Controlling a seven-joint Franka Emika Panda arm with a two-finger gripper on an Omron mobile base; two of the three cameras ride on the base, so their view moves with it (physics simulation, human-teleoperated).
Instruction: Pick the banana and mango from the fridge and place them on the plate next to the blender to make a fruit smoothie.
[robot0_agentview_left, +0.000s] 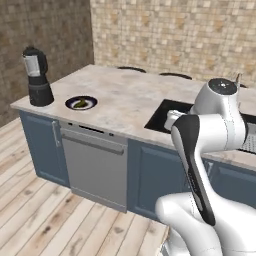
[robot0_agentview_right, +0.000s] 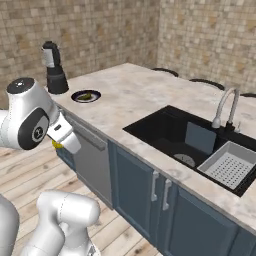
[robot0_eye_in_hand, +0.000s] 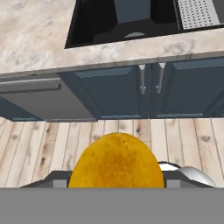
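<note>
Yellow-orange mango clamped in fingers | banana on plate | blender beside plate

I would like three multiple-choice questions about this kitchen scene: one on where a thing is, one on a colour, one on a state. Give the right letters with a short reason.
1. Where does the banana lie?
A. on the plate beside the blender
B. in the sink
C. on the floor

2. What colour is the sink basin?
A. white
B. black
C. steel grey

3. What is the state of the mango?
A. on the plate
B. on the counter
C. held at the gripper, off the counter

Answers: 1 A, the curved fruit rests on the plate. 2 B, the basin is black. 3 C, the hand view shows it at the gripper, above the floor.
</note>
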